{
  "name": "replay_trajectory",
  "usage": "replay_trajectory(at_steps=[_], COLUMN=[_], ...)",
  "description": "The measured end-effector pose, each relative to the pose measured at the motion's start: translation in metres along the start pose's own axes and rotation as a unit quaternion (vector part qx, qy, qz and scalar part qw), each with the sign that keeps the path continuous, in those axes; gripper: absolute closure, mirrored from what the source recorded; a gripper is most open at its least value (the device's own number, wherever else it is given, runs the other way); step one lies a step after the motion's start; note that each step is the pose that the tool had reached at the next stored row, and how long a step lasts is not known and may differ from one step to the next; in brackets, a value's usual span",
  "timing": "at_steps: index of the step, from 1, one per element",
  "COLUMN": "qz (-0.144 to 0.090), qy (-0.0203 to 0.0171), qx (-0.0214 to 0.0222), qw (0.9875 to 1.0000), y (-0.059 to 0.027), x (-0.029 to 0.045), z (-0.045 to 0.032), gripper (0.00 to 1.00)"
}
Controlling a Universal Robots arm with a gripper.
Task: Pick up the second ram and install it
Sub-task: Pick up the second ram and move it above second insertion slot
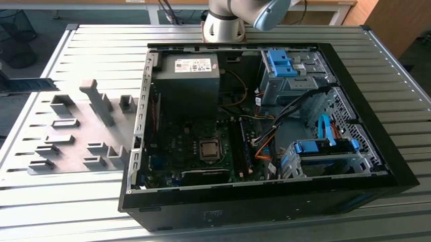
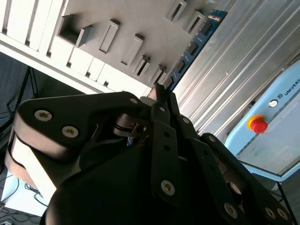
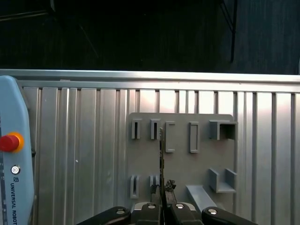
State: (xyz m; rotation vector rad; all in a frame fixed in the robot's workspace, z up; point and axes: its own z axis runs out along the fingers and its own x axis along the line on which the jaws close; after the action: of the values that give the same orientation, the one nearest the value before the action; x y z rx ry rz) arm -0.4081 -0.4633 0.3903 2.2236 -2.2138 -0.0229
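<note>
My gripper (image 3: 161, 191) is shut on the second ram (image 3: 161, 157), a thin board seen edge-on in the first wrist view. The second wrist view shows its bluish face with dark chips (image 2: 193, 44) reaching out from the fingertips (image 2: 161, 93). It hangs above the grey holder plate (image 3: 183, 161) with its slots and brackets. In the exterior view the ram (image 1: 30, 84) pokes in from the exterior view's left edge, above the table beside the plate (image 1: 74, 133). The open computer case (image 1: 377, 166) lies to the exterior view's right, with black slot rails (image 1: 240, 146) next to the processor (image 1: 210, 149).
The arm's base (image 1: 224, 22) stands behind the case. A pale blue pendant with a red button (image 3: 14, 164) lies on the ribbed metal table (image 3: 79, 140). Blue drive brackets (image 1: 283, 63) and cable bundles fill the case's right half. The table edge runs beyond the plate.
</note>
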Motion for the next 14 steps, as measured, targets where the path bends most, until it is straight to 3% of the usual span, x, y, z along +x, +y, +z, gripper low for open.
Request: replay_trajectory(at_steps=[4,14], qz=[0.000,0.000], qy=[0.0000,0.0001], qx=[0.0000,0.0000], qw=[1.0000,1.0000], y=[0.0002,-0.0010], x=[-0.0001,-0.0001], z=[-0.0079,-0.0087], gripper=[0.86,0.86])
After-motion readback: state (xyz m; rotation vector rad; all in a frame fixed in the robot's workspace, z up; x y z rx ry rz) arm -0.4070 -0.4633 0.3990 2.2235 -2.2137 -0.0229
